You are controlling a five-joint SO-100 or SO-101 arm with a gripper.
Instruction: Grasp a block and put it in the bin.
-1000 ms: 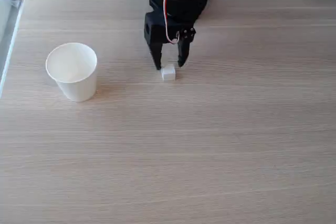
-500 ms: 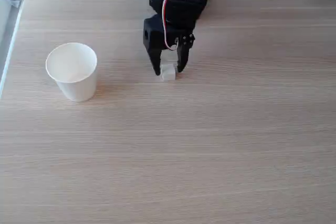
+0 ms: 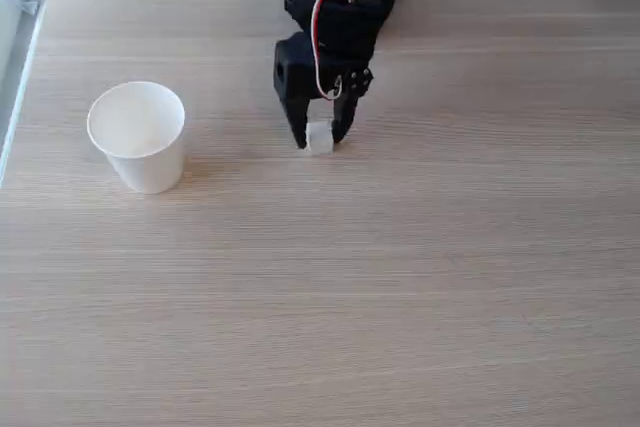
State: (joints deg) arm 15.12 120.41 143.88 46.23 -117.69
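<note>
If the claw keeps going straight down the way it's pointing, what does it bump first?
Probably the table: the claw points down, its fingers already either side of the block.

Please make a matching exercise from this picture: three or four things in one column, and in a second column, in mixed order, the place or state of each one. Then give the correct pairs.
Column one:
1. block
2. cup
3. tool
4. cable

Column two:
A. stands upright at the left of the fixed view, mouth open upward
B. red and white, loops over the black arm
C. black, points down at the table, one finger on each side of the small cube
D. small and white, sits between two black fingers

Pairs: 1-D, 2-A, 3-C, 4-B
</note>
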